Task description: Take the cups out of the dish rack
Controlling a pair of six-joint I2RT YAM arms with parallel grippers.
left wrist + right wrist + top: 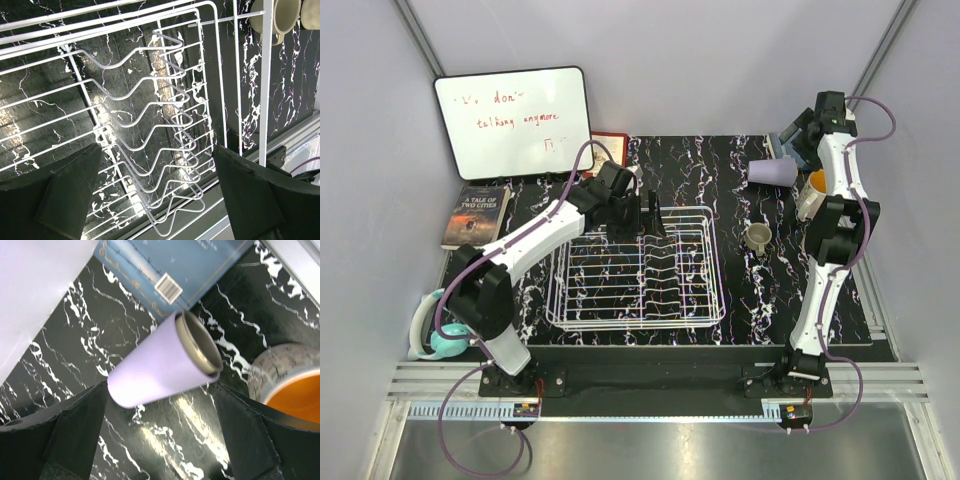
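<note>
The lavender tumbler (160, 362) lies on its side, looking light and slick (may roll) — best pinched mid-body by the gaping, empty right gripper (160, 432).

The book (477, 215) cover reads "A TALE OF TWO CITIES"; the whiteboard (513, 122) shows red "talking anymore".

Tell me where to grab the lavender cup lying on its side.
Grip the lavender cup mid-body, coming down from above. It lies on its side, mouth sideways, so the rim is awkward. The open right gripper looks lined up along its length; probably turn the wrist so the fingers straddle the round sides.
</note>
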